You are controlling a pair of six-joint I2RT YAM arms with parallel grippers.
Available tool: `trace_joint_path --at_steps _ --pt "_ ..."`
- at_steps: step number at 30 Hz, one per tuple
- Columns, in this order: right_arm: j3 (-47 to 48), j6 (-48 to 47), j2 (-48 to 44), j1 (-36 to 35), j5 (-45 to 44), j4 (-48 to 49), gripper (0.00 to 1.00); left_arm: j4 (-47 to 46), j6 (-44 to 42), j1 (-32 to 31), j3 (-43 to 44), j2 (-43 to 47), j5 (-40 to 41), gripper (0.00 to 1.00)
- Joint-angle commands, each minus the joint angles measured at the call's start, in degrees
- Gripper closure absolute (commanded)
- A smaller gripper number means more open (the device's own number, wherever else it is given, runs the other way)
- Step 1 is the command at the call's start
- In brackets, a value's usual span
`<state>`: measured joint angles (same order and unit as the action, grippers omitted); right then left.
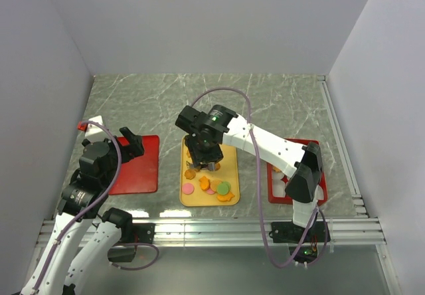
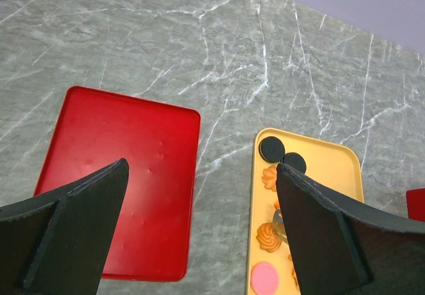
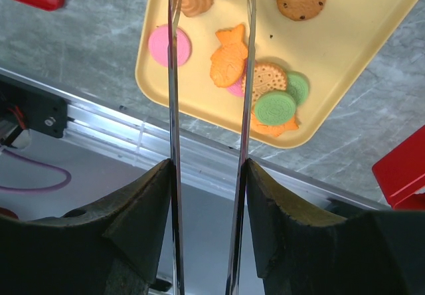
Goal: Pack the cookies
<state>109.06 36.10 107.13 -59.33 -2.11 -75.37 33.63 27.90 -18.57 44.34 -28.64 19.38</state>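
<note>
tongs [image 3: 174, 109] sit squeezed in right gripper [image 3: 209, 169] over cookies [image 3: 229, 62] on yellow tray [image 3: 358, 62], left gripper [image 2: 201, 175] gapes wide

site: robot lab cell | cues: bare white walls [image 1: 199, 22]; aluminium rail [image 1: 212, 230]; rail-mounted robot arm [image 1: 265, 145]; marble-look table [image 1: 279, 102]

Your left gripper [image 2: 202, 169] is spread wide above the grey marble table [image 2: 199, 42]. Its left finger overlaps a red tray [image 2: 126, 175] and its right finger hides part of a yellow tray [image 2: 325, 169]. You see cookies [image 2: 269, 236] on the yellow tray: two black rounds touching at the far-left corner, orange ones nearer, and a pink round nearest. The trays sit apart.
</note>
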Motion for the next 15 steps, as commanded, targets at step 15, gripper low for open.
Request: trace_joint_path --at_steps 15 --pt "-0.95 1.26 3.17 0.35 -2.37 2.07 0.46 -1.72 -0.21 0.29 0.40 -0.27 -0.13 0.01"
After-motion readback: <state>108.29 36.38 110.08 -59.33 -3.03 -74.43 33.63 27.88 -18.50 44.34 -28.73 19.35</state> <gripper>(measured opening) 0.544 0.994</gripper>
